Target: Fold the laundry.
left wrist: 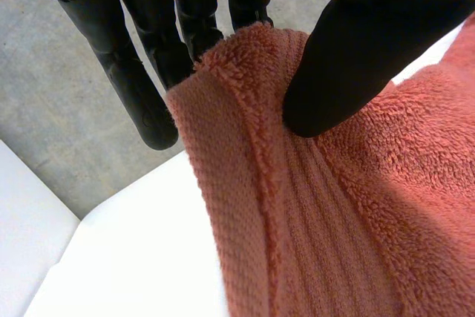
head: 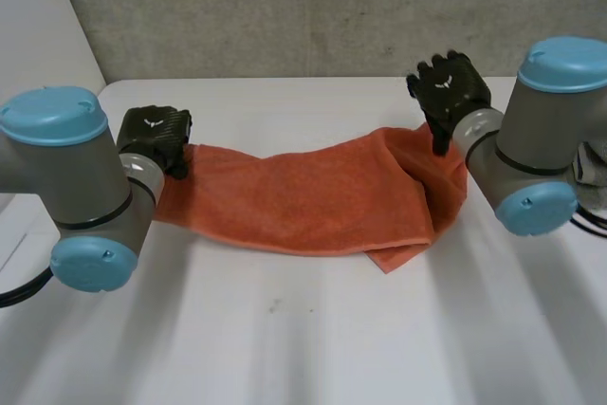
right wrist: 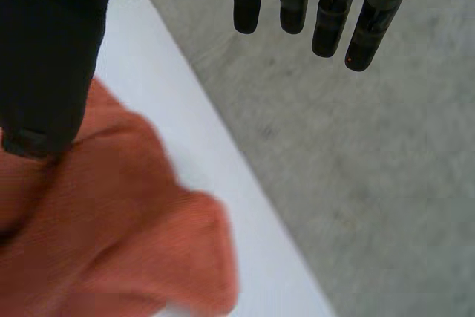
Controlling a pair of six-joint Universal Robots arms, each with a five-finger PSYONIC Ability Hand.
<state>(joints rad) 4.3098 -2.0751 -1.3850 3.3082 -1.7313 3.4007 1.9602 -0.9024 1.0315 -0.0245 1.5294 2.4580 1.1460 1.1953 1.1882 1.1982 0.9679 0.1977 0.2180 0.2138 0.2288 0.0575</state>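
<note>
Now | left hand [head: 156,135]: fingers [left wrist: 133,87] and thumb pinch orange towel [head: 303,192] edge | right hand [head: 450,87]: fingers [right wrist: 326,20] straight, off towel

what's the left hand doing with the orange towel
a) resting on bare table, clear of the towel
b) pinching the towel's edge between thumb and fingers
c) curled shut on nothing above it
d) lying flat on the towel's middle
b: in the left wrist view the left hand presses its thumb onto the hemmed edge of the orange towel, with its fingers behind that edge.
</note>
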